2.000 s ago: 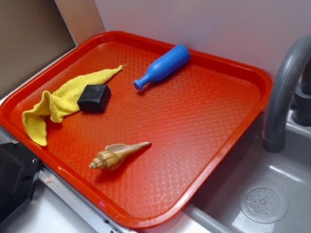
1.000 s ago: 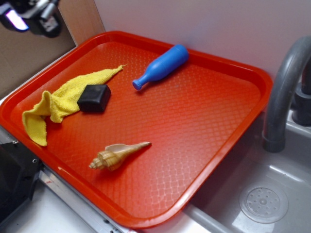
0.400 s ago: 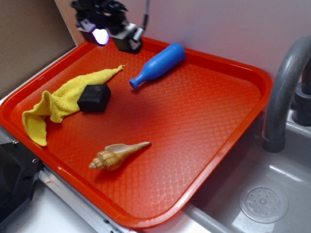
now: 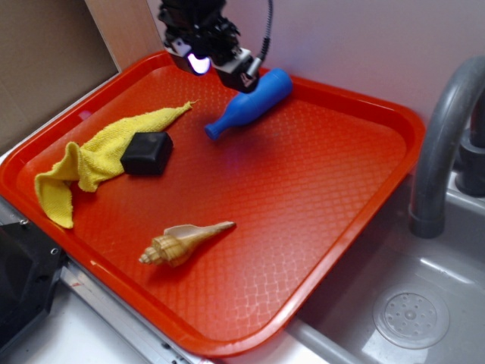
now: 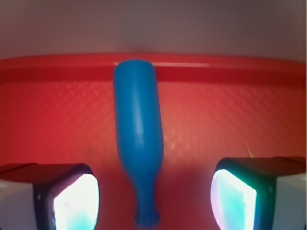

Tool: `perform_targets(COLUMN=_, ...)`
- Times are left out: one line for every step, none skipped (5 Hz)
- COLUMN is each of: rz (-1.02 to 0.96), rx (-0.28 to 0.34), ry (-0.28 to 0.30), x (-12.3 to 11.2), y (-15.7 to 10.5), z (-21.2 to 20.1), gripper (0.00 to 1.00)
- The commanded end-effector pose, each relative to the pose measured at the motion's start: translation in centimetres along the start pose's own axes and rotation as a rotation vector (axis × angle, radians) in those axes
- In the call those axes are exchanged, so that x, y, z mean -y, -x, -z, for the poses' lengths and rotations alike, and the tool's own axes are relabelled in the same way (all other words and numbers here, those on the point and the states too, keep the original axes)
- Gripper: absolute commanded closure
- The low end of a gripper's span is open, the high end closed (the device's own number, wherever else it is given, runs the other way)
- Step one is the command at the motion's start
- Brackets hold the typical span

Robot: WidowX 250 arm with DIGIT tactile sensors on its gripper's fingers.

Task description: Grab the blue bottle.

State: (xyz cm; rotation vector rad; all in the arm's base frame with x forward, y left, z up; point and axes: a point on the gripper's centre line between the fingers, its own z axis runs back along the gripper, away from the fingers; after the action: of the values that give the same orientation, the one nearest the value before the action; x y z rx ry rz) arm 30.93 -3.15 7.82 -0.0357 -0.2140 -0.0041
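The blue bottle (image 4: 251, 106) lies on its side at the far edge of the red tray (image 4: 318, 189), neck pointing toward the front left. My gripper (image 4: 220, 70) hangs just above its back left, partly covering the body. In the wrist view the blue bottle (image 5: 138, 129) runs lengthwise down the middle, base against the tray rim (image 5: 230, 67), neck toward the camera. My gripper (image 5: 154, 203) is open; the fingers (image 5: 73, 201) stand wide on either side of the neck without touching it.
A yellow cloth (image 4: 98, 152) with a black block (image 4: 146, 152) on it lies at the tray's left. A seashell (image 4: 182, 241) rests near the front. A grey faucet (image 4: 443, 144) and sink (image 4: 413, 311) are to the right. A wall stands right behind the tray.
My gripper came in from the upper left and moved right, from over the tray's back corner to above the bottle. The bottle's neck swung slightly; the other objects stayed put.
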Motion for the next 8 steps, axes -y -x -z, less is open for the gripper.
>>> perform_targets(rz=0.073, rx=0.013, ry=0.074, x=1.4, y=-2.3, z=2.7, gripper=0.00)
perform_targets(rz=0.107, rx=-0.033, ry=0.046, x=2.0, y=-1.9, z=4.5, gripper=0.00)
perform_targets(rz=0.104, rx=-0.070, ry=0.006, x=1.3, y=-1.7, z=6.0, gripper=0.00)
perform_targets(rz=0.139, rx=-0.062, ry=0.002, x=1.4, y=-1.4, z=6.1, gripper=1.00)
perform_targets(rz=0.160, rx=-0.047, ry=-0.011, x=1.6, y=-1.1, z=5.5, gripper=1.00)
perform_targets(rz=0.223, rx=-0.036, ry=-0.054, x=1.5, y=-0.9, z=3.8, gripper=1.00)
perform_targets(rz=0.231, rx=-0.056, ry=-0.123, x=1.0, y=-0.3, z=-1.4, gripper=1.00)
perform_targets(rz=0.079, rx=-0.093, ry=-0.193, x=0.7, y=1.8, z=-7.0, gripper=1.00)
